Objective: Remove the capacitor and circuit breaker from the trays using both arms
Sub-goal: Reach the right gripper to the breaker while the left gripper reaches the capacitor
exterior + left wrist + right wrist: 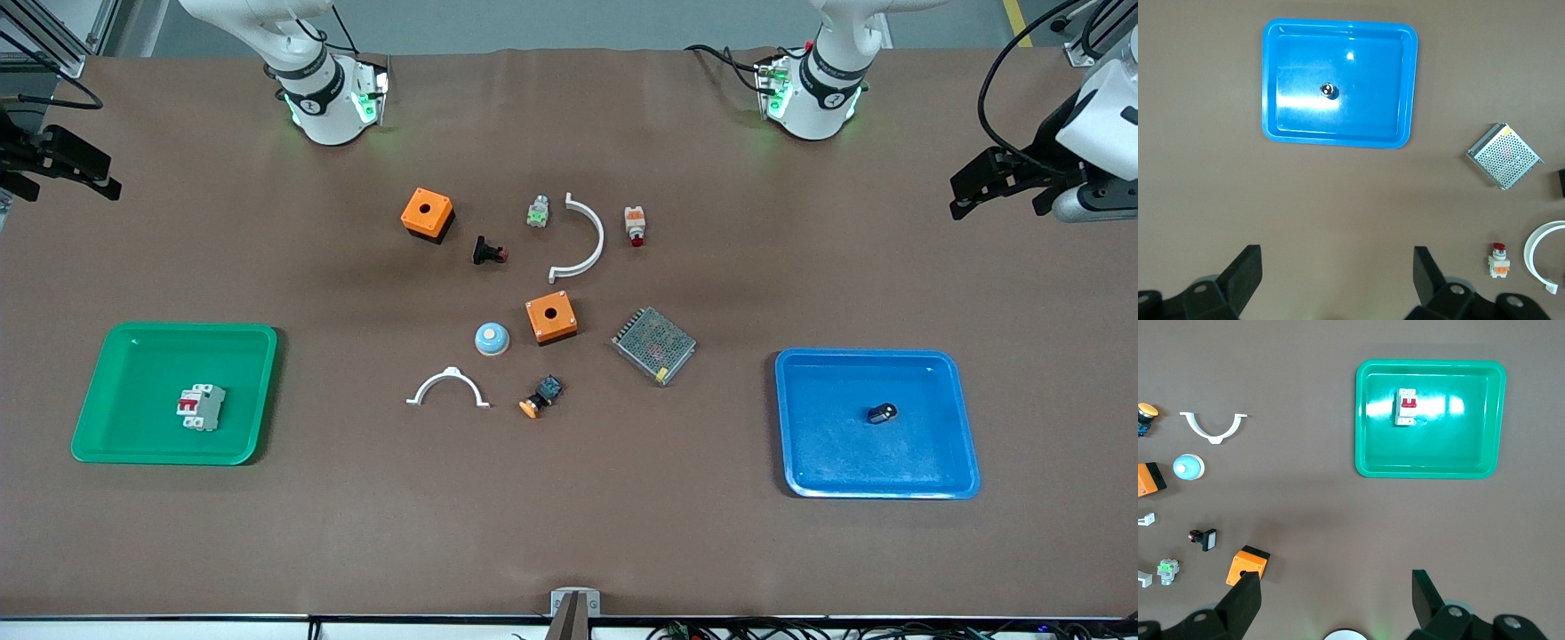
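While both arms wait high at their ends of the tabletop [569, 533], nothing is lifted yet. Left hand [1338, 280]: fingers spread wide, empty, up over bare tabletop at the left arm's end. Right hand [1337, 600]: likewise agape and empty, at the right arm's end.

Capacitor [882, 412] lies on its side near the middle of the blue tray [965, 418]. Tiny, light, round, probably prone to roll; pinch across the barrel.

Circuit breaker [201, 407] sits in the green tray [98, 400], red lever up. Looks rigid, blocky, heavier; flat long sides should give sure purchase, clear of the lever.
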`<state>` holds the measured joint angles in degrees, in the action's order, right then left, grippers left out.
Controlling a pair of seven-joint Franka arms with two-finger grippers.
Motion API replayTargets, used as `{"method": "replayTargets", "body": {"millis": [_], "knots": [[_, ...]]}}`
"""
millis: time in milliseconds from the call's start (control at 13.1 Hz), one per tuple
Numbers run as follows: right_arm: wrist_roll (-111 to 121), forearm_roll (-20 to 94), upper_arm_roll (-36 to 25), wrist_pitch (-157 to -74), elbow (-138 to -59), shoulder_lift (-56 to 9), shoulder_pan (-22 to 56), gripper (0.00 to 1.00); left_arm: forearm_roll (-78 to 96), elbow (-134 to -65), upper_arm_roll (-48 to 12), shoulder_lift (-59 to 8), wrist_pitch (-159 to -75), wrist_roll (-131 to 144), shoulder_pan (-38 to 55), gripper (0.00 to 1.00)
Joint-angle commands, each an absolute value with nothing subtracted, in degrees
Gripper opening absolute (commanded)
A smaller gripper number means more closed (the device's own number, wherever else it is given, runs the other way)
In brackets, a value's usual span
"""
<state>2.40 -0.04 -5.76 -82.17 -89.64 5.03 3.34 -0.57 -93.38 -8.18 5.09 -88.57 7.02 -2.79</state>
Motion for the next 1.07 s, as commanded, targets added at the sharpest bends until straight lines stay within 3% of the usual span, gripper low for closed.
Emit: {"method": "replayTargets", "body": {"millis": [0, 306, 611, 993], "knots": [[1.49, 0.09, -5.27, -82.0, -90.53, 6.06, 3.08, 1.0, -0.7, -91.5, -8.35, 4.48, -86.75, 6.15, -3.08, 1.0], [1.5, 0.09, -5.27, -82.09, -90.7, 6.06, 3.08, 1.0, -0.97, -87.19, -7.74, -2.27, -87.44, 4.66, -3.43, 1.0], [1.76, -0.79, -5.36, -82.35, -88.51, 5.1, 3.16, 1.0, -3.86, -87.28, -7.82, -10.61, -97.27, 4.75, -5.36, 1.0], [3.59, -0.09, -5.62, -88.15, -88.15, -3.33, -0.17, 1.0, -5.1, -87.19, -8.0, -19.76, -103.09, 4.66, -5.45, 1.0]]}}
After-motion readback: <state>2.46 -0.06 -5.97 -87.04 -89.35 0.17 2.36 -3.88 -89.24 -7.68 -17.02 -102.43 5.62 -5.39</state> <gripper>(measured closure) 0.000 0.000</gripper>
